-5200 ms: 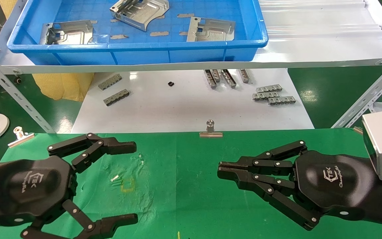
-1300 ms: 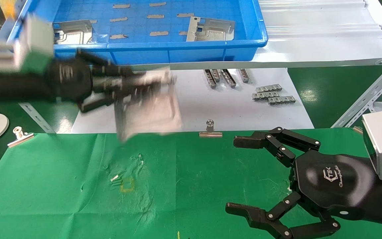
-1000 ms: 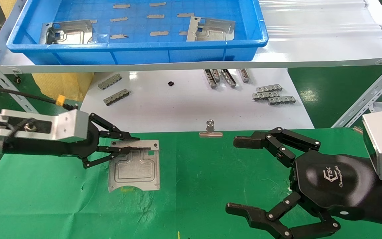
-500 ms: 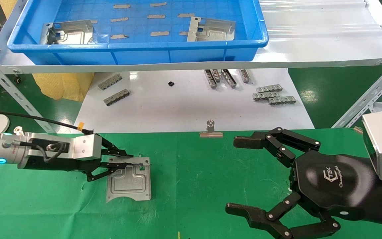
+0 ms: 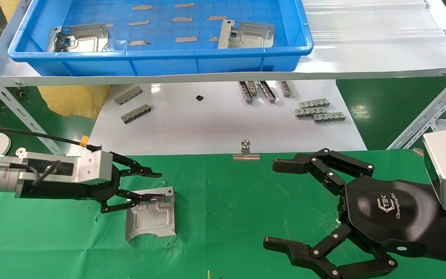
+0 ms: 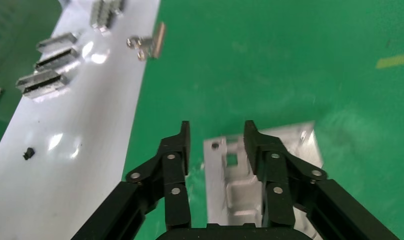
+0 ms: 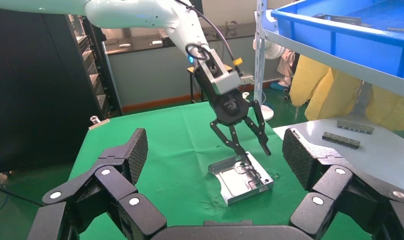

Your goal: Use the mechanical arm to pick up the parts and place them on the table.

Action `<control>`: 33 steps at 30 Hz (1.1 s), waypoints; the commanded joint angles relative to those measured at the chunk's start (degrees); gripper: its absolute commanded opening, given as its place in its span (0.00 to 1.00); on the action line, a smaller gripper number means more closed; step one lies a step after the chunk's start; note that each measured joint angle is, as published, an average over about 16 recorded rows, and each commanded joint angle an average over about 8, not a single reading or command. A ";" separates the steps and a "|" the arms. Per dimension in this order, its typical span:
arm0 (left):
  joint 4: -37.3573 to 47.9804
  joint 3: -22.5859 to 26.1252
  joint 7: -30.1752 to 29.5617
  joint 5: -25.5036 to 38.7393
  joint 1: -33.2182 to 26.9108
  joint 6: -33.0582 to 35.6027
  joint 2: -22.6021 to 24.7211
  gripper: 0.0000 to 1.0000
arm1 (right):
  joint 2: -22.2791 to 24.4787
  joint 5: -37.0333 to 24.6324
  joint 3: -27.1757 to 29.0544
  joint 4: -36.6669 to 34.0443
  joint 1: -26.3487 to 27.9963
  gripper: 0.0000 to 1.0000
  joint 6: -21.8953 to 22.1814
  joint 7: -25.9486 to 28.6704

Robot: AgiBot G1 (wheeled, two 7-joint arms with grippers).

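One silvery part lies flat on the green table, left of centre. My left gripper is open over the part's far rim. One finger is at the folded rim and the other is clear of it. The left wrist view shows the part between the spread fingers of the gripper. The right wrist view shows the part and the left gripper. My right gripper is open and empty over the cloth at the right. Two more parts lie in the blue tray.
The tray stands on a raised white shelf with slanted metal struts. Grey notched bars lie on the white tabletop behind the cloth. Binder clips hold the cloth's far edge.
My left arm brought the part down from the tray onto the cloth. Its fingers have now opened and the part lies free. The right gripper has held still for the last second.
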 commanded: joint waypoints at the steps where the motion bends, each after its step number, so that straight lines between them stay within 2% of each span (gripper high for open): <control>1: 0.60 -0.67 -0.65 -1.15 0.15 1.72 -0.42 1.00 | 0.00 0.00 0.00 0.00 0.00 1.00 0.00 0.00; 6: 1.53 -2.07 -3.76 -3.64 1.17 2.28 -0.95 1.00 | 0.00 0.00 0.00 -0.01 -0.01 1.00 0.01 0.00; 16: 0.38 -2.39 -4.08 -4.01 1.76 2.13 -1.30 1.00 | 0.01 0.00 0.00 -0.01 -0.01 1.00 0.01 0.00; 33: -18.30 -8.45 -16.37 -11.59 11.33 0.55 -7.11 1.00 | 0.01 0.00 0.00 -0.01 -0.01 1.00 0.01 0.00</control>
